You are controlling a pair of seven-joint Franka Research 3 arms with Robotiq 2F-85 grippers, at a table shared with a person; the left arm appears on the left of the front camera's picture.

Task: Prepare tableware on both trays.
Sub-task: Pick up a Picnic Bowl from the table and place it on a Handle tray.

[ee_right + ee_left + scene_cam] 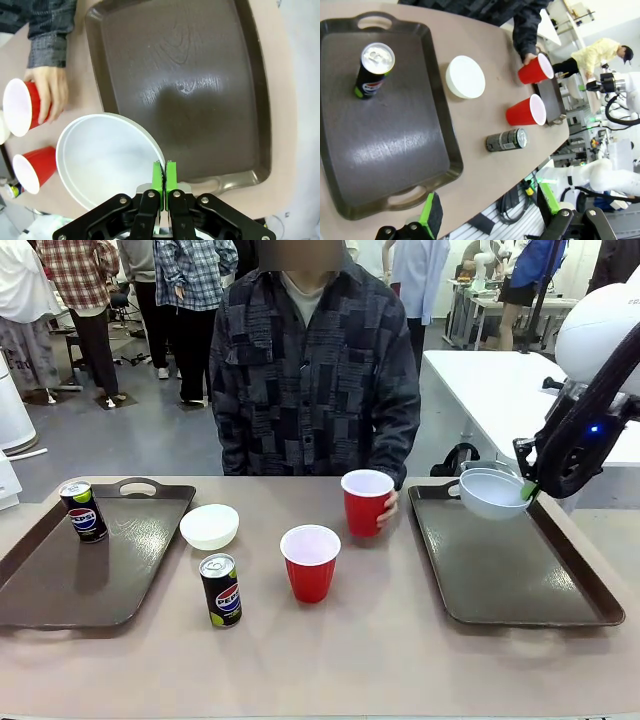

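Right jaws pinching bowl [100,155] rim, tray [200,75] half-hidden

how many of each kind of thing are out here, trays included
red cups: 2
white bowls: 2
pepsi cans: 2
brown trays: 2
total: 8

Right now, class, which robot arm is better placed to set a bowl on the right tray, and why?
Right. The right tool is shut on the rim of a bowl held at the right tray's far end. The left tool hangs open and empty short of the left tray.
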